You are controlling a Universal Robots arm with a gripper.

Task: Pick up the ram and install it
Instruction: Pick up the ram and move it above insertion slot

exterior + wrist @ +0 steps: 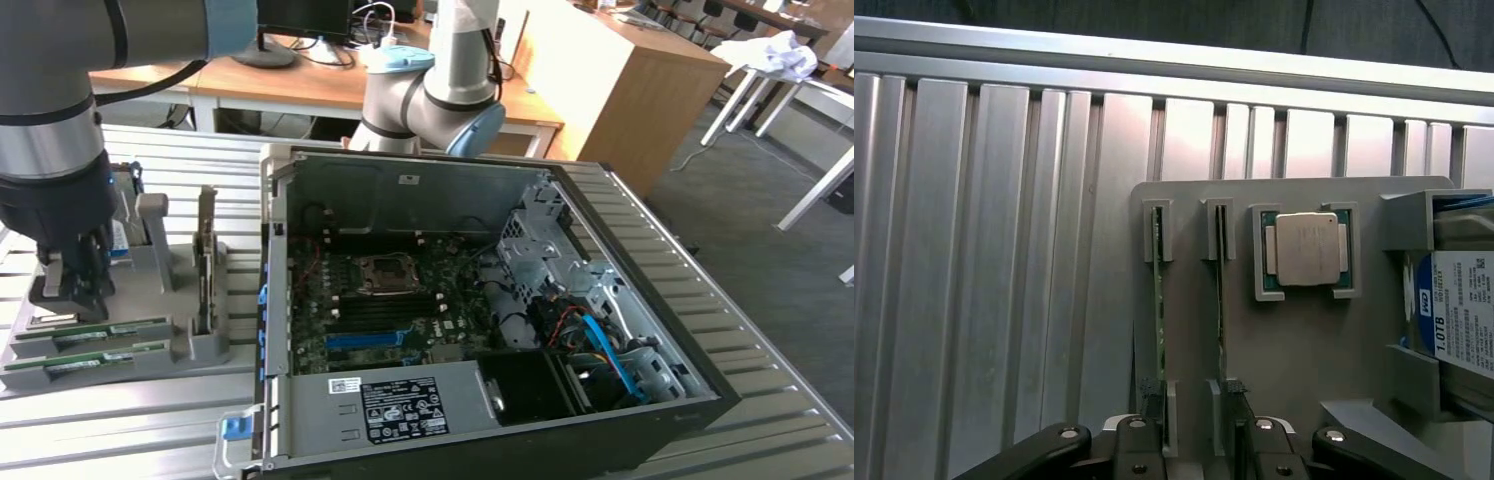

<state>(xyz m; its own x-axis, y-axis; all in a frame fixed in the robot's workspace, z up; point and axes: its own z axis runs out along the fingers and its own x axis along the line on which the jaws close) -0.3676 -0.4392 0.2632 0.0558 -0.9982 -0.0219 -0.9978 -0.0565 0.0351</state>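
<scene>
The black gripper (74, 288) is hovering over the flat grey holder tray (1304, 360), jaws standing apart, gripping nothing. The ram (1220, 300), a thin green circuit-board stick, is sitting on edge in the tray's slot, a second green stick (1158, 300) lying just beside it. A square silver processor chip (1306, 250) and a white-blue-labelled silver hard drive (1459, 310) are crowding the tray beyond them. An open black computer case (694, 400) is standing beside the tray toward the exterior view's right; ribbed metal tabletop (974, 250) is stretching open past the tray's opposite edge.
</scene>
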